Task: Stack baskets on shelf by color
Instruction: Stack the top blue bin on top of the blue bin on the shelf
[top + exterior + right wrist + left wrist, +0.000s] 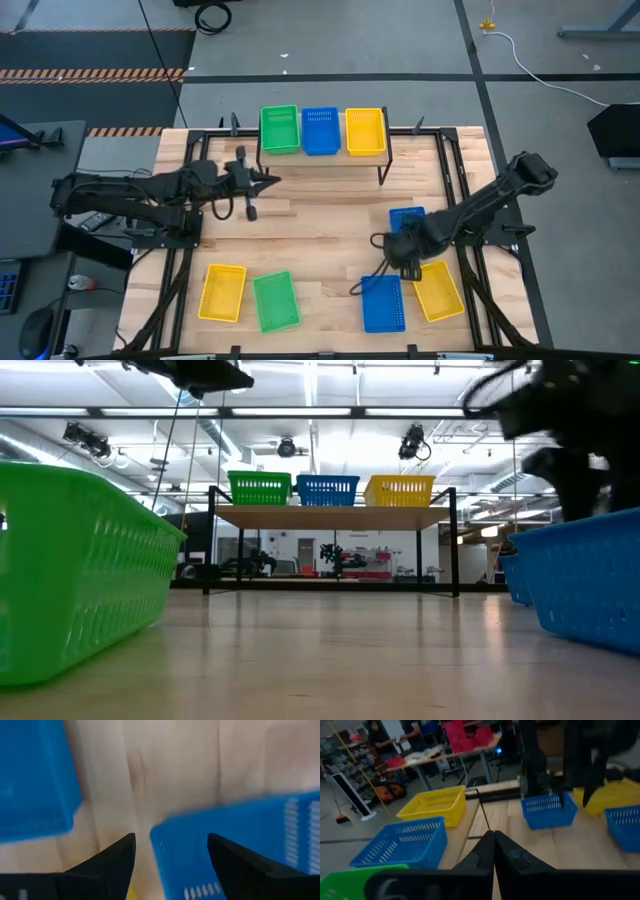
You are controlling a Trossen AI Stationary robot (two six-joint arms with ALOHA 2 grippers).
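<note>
On the shelf [330, 160] at the table's far side rest a green basket [279, 128], a blue basket [320, 130] and a yellow basket [365, 130], side by side on their bottoms. My left gripper [274, 180] hangs shut and empty just in front of the shelf, pointing level across the table. My right gripper [400, 256] points down, open, over the right half of the table. In the right wrist view its fingers [127, 851] stand on either side of the end wall of a blue basket [235, 845], above it and touching nothing. Another blue basket [30, 785] lies beside.
On the near part of the table lie a yellow basket [222, 292], a green basket [275, 300], a blue basket [383, 303] and a yellow basket [437, 290]; a blue one [405, 217] lies farther back under the right arm. Bare wood lies mid-table.
</note>
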